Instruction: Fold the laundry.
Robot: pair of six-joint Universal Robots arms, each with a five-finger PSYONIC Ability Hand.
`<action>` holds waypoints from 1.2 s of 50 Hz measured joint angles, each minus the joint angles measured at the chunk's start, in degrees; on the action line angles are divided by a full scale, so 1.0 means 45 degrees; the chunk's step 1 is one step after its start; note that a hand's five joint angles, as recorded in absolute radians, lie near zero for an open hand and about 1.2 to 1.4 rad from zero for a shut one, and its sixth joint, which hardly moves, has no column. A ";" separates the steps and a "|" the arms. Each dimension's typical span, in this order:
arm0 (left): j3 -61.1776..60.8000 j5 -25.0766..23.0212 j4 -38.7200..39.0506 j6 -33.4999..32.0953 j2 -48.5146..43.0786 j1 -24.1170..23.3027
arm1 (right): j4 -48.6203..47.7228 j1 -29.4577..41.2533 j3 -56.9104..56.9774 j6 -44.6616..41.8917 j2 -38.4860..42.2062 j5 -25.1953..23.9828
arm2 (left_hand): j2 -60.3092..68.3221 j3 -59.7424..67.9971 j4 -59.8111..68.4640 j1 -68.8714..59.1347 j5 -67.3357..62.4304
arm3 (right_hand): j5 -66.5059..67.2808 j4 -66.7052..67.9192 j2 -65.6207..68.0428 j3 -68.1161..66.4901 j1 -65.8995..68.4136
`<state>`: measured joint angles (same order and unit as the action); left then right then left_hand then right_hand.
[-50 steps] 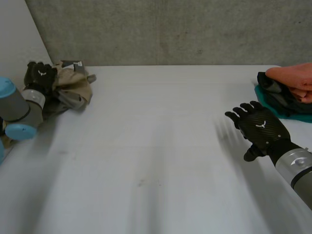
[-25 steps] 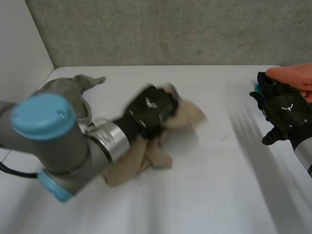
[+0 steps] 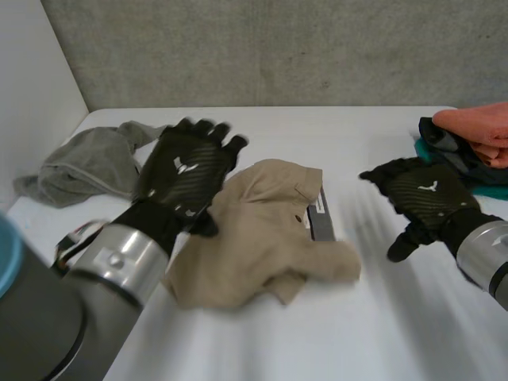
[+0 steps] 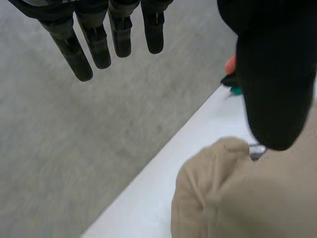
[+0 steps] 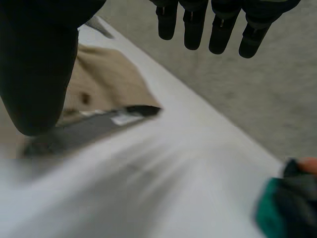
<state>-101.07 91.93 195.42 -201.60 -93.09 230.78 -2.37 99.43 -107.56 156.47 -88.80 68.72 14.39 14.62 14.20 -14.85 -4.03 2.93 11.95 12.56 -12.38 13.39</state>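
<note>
Both splayed flat, left hand (image 3: 186,171), right hand (image 3: 425,198)

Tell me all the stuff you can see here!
beige garment: one, tan, crumpled in the middle of the table.
grey garment: one, grey, far left corner of the table.
clothes pile: one, orange over black and teal, at the table's right edge.
table: one, white.
wall: one, grey, behind the table.
left robot hand: one, black, open, over the beige garment's left side.
right robot hand: one, black, open, beside the clothes pile.
</note>
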 measured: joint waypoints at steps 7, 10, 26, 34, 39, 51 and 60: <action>-0.1549 0.1085 -0.0905 0.0787 0.0875 0.0121 | 0.1936 0.1052 0.1049 0.1932 0.0078 -0.0051 | 0.0000 0.0000 0.0000 0.0000 0.0000 | 0.0001 0.0000 0.0000 0.0000 0.0000; -0.2172 0.1202 -0.1420 0.1217 0.0888 0.0488 | 0.1722 0.1661 0.1166 0.2495 0.0547 0.0015 | 0.0000 0.0000 0.0000 0.0000 0.0000 | 0.0000 0.0000 0.0000 0.0000 0.0000; -0.2540 0.0947 -0.1161 0.2536 -0.2554 0.2130 | -0.1165 0.3405 0.1179 0.0895 0.4584 0.2040 | 0.6539 0.6141 0.6295 -0.6685 -0.6304 | 0.5771 0.6141 0.6091 -0.6076 0.5888; -0.1890 0.0986 0.0055 0.2412 -0.2323 0.1382 | -0.1720 0.3245 0.1407 0.0302 0.3543 0.2342 | 1.2001 1.1875 1.2078 -1.1486 -1.1495 | 1.1861 1.2538 1.2303 -1.2345 1.1086; -0.1137 0.1048 0.0073 0.2303 -0.0631 0.1020 | -0.1559 0.3154 0.1838 0.0042 0.1121 0.2309 | 1.2014 1.1876 1.2080 -1.1486 -1.1495 | 1.1970 1.2557 1.2303 -1.2352 1.1086; 0.0964 0.0999 -0.1873 0.1038 0.2777 0.1422 | 0.3741 0.1923 0.5395 -0.1701 -0.1910 0.2077 | 1.2030 1.1881 1.2082 -1.1486 -1.1495 | 1.2028 1.2563 1.2304 -1.2353 1.1086; 0.2213 0.0971 -0.2837 -0.0949 -0.0147 0.1562 | 0.5597 0.2087 0.6807 -0.3150 0.0375 0.1992 | 1.2032 1.1882 1.2086 -1.1486 -1.1495 | 1.2030 1.2567 1.2304 -1.2352 1.1086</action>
<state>-91.11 96.30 182.66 -205.87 -93.76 237.81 22.81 108.82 -76.93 142.30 -87.12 77.68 68.53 68.09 68.59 -66.54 -55.76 57.07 68.50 67.93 -67.97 63.28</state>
